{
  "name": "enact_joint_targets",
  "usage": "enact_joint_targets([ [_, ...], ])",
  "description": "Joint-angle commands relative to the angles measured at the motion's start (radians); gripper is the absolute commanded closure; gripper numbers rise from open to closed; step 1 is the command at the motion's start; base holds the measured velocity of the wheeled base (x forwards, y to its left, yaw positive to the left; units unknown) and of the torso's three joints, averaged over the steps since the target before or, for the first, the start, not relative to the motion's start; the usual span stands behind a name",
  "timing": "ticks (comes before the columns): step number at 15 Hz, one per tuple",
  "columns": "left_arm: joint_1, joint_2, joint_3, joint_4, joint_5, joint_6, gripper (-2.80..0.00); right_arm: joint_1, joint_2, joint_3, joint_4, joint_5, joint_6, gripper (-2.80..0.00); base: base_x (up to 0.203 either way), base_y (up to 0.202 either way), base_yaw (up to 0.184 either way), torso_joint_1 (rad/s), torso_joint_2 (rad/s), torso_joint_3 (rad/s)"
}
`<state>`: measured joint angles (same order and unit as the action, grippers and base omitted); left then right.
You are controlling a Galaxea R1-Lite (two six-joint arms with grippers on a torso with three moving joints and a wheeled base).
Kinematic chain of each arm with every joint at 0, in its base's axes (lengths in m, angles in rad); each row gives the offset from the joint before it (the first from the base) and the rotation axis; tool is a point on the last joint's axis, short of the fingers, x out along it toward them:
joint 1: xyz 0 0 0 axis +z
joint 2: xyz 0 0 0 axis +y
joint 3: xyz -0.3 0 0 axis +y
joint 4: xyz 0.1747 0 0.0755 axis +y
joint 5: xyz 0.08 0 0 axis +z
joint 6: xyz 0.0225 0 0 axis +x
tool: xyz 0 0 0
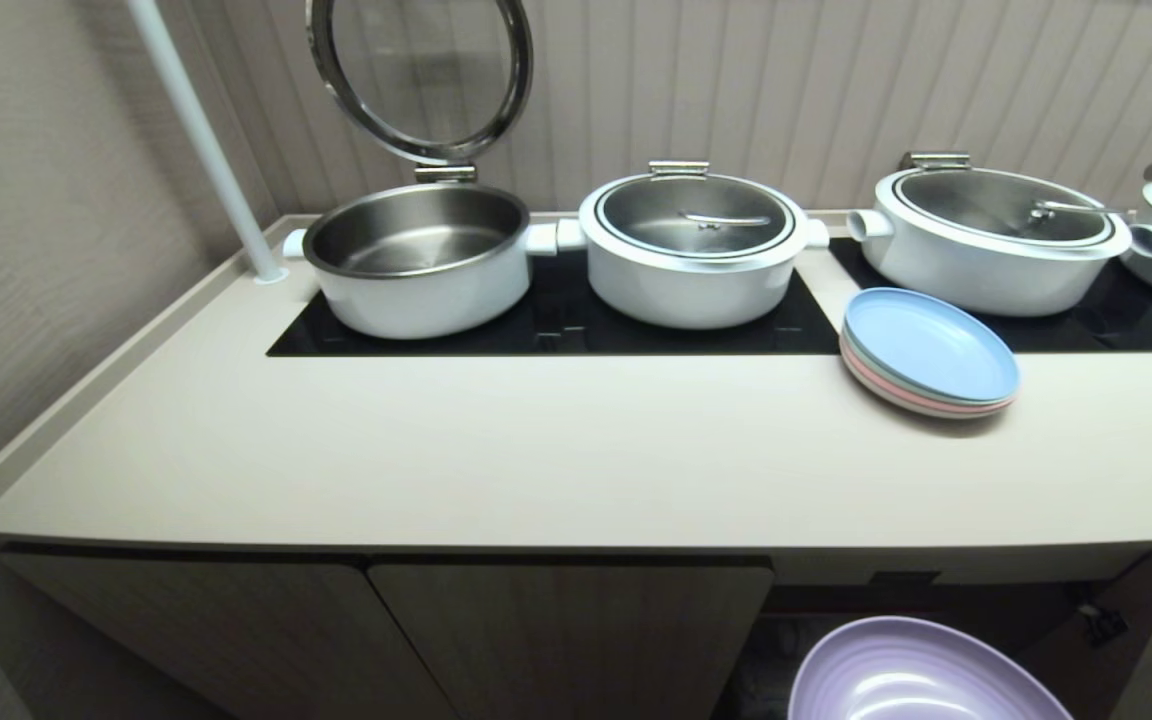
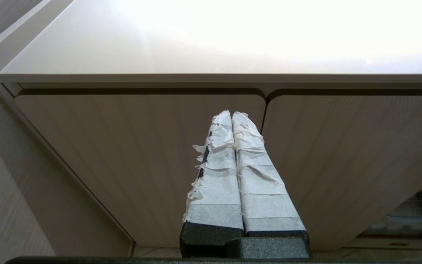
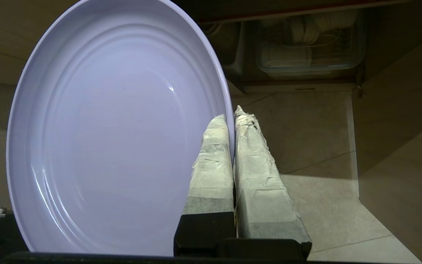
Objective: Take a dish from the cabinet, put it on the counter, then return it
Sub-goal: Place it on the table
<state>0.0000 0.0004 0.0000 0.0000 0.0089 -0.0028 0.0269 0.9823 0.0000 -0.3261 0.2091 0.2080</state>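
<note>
The lavender dish (image 1: pixel 921 678) shows at the bottom of the head view, below the counter (image 1: pixel 556 460) edge, in front of the open part of the cabinet (image 1: pixel 566 630). In the right wrist view my right gripper (image 3: pixel 232 113) is shut on the rim of the dish (image 3: pixel 115 128), one taped finger inside the rim and one outside. My left gripper (image 2: pixel 232 114) hangs shut and empty before the closed ribbed cabinet doors (image 2: pixel 141 154). Neither arm shows in the head view.
Several white pots (image 1: pixel 696 245) stand on the black cooktop panel (image 1: pixel 556 325), the leftmost with its lid raised. A stack of light-blue and pink plates (image 1: pixel 928 352) lies on the counter at right. Inside the cabinet a clear container (image 3: pixel 308 47) holds white dishes. A white pole (image 1: pixel 201 140) stands at back left.
</note>
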Motion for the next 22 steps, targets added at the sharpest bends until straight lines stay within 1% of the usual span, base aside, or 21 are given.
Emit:
enact_joint_targets([
  [1, 0.000, 0.000, 0.000, 0.000, 0.000, 0.000, 0.00, 0.002, 0.002, 0.000, -0.004, 0.001, 0.001, 0.00, 0.000, 0.000, 0.000, 0.000, 0.00, 0.000],
  [22, 0.000, 0.000, 0.000, 0.000, 0.000, 0.000, 0.00, 0.002, -0.001, 0.000, 0.022, 0.003, 0.001, 0.00, 0.000, 0.000, 0.000, 0.000, 0.00, 0.000],
])
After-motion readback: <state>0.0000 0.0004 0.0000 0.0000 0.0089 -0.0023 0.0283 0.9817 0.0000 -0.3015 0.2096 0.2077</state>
